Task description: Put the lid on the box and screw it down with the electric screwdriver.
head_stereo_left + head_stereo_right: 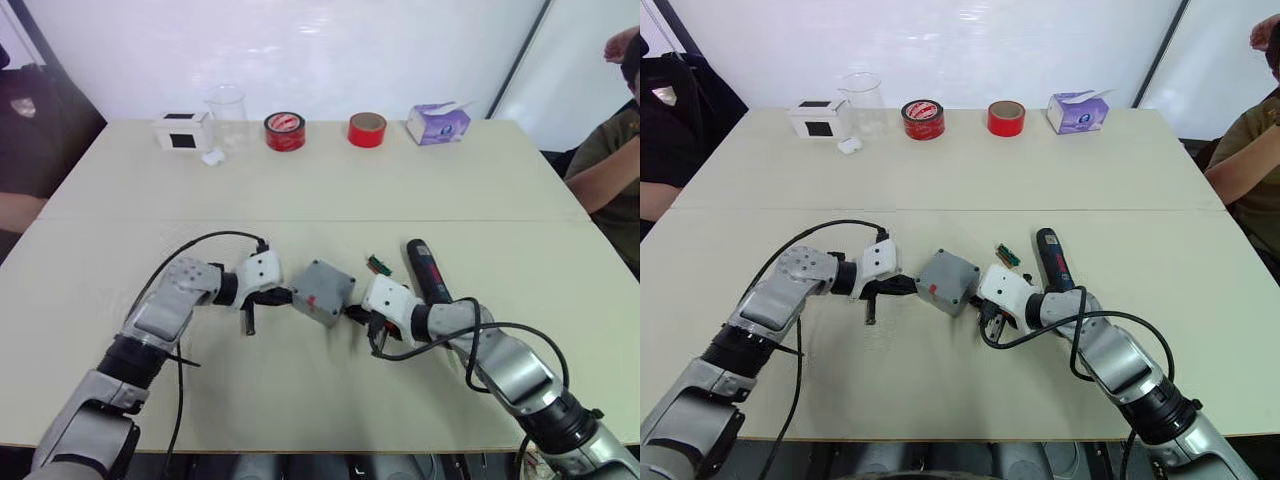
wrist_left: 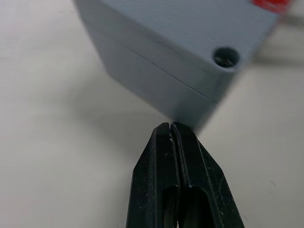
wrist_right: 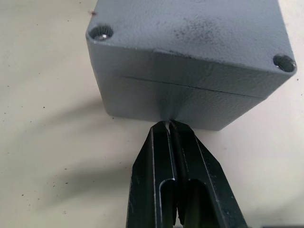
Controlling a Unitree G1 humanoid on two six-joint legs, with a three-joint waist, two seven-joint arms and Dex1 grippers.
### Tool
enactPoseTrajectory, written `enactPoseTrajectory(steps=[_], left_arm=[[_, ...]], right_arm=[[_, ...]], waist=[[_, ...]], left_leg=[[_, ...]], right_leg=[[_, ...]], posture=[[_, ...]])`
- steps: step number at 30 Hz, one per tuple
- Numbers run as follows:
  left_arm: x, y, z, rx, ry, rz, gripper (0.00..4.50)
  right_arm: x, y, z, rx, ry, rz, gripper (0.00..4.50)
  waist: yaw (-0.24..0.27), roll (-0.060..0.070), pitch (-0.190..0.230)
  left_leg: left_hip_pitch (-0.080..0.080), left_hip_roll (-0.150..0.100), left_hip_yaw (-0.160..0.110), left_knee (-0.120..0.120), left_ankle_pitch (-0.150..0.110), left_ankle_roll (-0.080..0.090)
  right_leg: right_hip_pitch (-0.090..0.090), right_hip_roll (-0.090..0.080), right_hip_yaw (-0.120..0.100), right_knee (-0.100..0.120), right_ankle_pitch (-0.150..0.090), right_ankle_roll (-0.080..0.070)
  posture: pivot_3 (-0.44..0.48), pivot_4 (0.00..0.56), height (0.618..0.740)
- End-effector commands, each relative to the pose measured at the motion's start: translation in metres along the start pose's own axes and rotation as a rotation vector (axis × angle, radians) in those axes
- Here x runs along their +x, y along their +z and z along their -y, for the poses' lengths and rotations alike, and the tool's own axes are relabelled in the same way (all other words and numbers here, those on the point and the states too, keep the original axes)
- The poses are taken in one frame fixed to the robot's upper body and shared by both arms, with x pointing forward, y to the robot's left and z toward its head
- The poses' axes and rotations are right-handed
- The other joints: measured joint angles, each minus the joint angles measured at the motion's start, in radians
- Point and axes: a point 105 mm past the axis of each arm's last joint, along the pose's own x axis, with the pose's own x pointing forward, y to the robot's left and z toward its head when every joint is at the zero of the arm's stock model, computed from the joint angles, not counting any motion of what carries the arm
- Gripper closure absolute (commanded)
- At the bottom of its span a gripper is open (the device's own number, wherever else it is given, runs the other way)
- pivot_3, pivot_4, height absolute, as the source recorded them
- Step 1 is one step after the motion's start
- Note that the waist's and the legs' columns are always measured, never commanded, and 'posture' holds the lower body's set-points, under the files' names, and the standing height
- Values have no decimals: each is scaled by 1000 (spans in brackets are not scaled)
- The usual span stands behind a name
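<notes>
Flanking the lidded box (image 1: 322,291), left claw (image 2: 170,127) and right claw (image 3: 169,124) both closed, tips at its sides

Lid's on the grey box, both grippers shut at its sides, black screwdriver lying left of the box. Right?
Not quite: the black pen-shaped electric screwdriver lies to the right of the small square grey box, beside the right gripper, as the left eye view shows. The flat grey lid is on, and the left gripper is shut too.
</notes>
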Motion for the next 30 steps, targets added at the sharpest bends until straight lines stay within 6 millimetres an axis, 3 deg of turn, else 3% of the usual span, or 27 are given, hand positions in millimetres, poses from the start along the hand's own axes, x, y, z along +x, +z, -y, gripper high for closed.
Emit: enactPoseTrajectory(steps=[1, 15, 18, 22, 26, 30], left_arm=[[-1, 8, 16, 14, -82, 37, 4500], [-25, 7, 39, -3, -125, 0, 4500], [-42, 2, 27, -7, -80, -41, 4500], [-49, -2, 7, 3, 1, -64, 4500], [-39, 5, -12, 31, 44, -39, 4500], [-21, 17, -14, 49, -4, 3, 4500]], right_arm=[[3, 16, -6, -37, 54, 45, 4447], [9, 20, -21, -83, 160, 38, 4447], [3, 15, -12, -90, 126, 19, 4447], [-2, 10, 6, -82, 43, 3, 4447], [-4, 6, 17, -72, -5, -3, 4447], [-2, 4, 19, -75, -7, -12, 4447]], waist=[[0, 0, 0], [0, 1, 0], [0, 0, 0], [4, 1, 1], [3, 0, 1], [2, 0, 1]], left_leg=[[0, 0, 0, 0, 0, 0], [0, 1, 0, 0, 0, 0], [0, 1, 0, 0, 0, 0], [0, 0, 0, 0, 0, 0], [0, -1, 0, 0, 0, 0], [-1, -2, 0, 0, 0, 0]], right_leg=[[0, 0, 0, 0, 0, 0], [0, -1, 0, 0, 0, 0], [0, 0, 0, 0, 0, 0], [0, -1, 0, 0, 0, 0], [0, -1, -1, -1, 0, 0], [0, -1, -1, -1, 0, 0]], posture=[[0, 150, 739], [0, 150, 739], [0, 150, 739], [0, 150, 739], [0, 150, 739], [0, 150, 739]])
